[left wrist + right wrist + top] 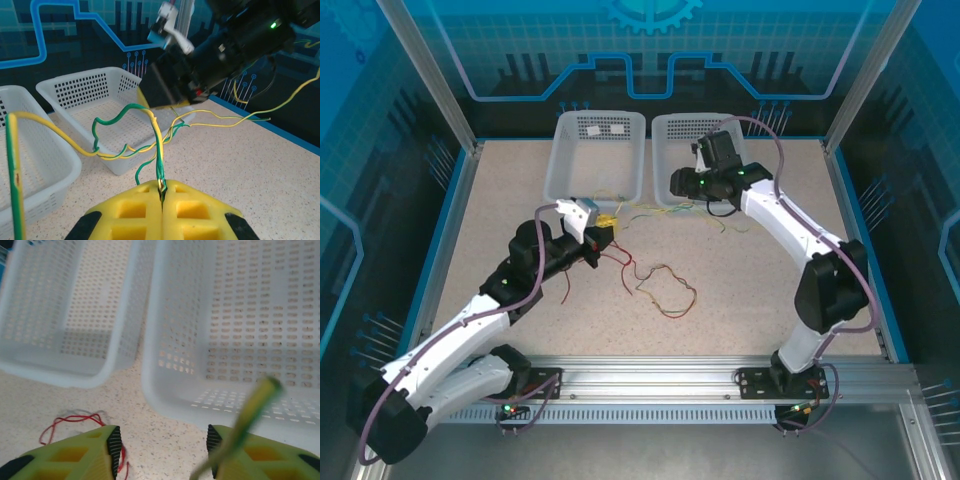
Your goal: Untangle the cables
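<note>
My left gripper (607,223) (162,192) is shut on a yellow-green cable (159,145), pinched between its yellow pads just in front of the baskets. That cable twists with other yellow-green cables (660,211) running right toward my right gripper (679,186). Red cables (658,287) lie in loose curls on the table's middle. In the right wrist view my right gripper (162,440) stands open above the table by the right basket's near corner. A blurred yellow-green cable (250,417) crosses in front of its right finger, its lower part running into the gap between the jaws. A red cable (75,421) lies beside its left finger.
Two white perforated baskets stand side by side at the back, the left basket (562,165) (65,376) and the right basket (662,130) (170,392). The right arm (225,47) hangs over the right basket's near edge. Blue walls and metal posts ring the table.
</note>
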`<state>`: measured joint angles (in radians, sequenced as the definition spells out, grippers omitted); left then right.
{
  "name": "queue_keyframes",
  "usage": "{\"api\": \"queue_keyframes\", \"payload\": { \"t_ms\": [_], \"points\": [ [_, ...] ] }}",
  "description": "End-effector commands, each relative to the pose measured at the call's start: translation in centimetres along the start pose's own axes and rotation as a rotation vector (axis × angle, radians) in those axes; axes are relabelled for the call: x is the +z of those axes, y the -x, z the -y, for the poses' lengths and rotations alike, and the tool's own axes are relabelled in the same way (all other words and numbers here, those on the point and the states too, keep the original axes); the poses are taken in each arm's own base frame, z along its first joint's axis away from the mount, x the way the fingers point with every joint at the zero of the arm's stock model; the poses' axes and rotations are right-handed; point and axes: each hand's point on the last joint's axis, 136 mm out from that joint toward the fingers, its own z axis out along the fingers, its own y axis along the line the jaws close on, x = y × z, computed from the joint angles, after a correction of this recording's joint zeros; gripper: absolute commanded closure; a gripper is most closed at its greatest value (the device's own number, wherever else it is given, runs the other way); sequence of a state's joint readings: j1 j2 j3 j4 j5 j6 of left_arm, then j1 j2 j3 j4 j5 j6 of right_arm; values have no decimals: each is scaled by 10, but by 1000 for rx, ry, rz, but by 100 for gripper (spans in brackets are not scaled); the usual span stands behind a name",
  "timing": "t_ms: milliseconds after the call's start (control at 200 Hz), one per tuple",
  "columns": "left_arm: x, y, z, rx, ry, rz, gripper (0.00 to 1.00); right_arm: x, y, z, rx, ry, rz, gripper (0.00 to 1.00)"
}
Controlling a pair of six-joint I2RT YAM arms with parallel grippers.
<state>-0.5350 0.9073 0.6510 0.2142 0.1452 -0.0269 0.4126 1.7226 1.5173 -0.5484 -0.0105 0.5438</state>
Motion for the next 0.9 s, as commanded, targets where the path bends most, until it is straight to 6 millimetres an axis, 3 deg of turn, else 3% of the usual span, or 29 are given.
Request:
{"api": "queue_keyframes", "payload": {
  "t_ms": [0,120,290,500,770,896],
  "points": [
    [-6,13,3,0,-2,67,100,1,5,-4,12,5,25,60],
    [-7,12,2,-2,3,69,100,1,7,-11,-12,43,48,88],
    [-7,6,-10,-2,73,73,100,-14,17,-15,-24,47,115,100],
    [-9,-5,-21,-12,125,76,100,-38,34,0,-11,5,223,100],
    [-14,-17,-31,8,182,68,100,-79,56,60,107,-69,373,100],
    [-20,-23,-41,22,244,66,100,-100,57,90,133,-124,413,100]
  ]
}}
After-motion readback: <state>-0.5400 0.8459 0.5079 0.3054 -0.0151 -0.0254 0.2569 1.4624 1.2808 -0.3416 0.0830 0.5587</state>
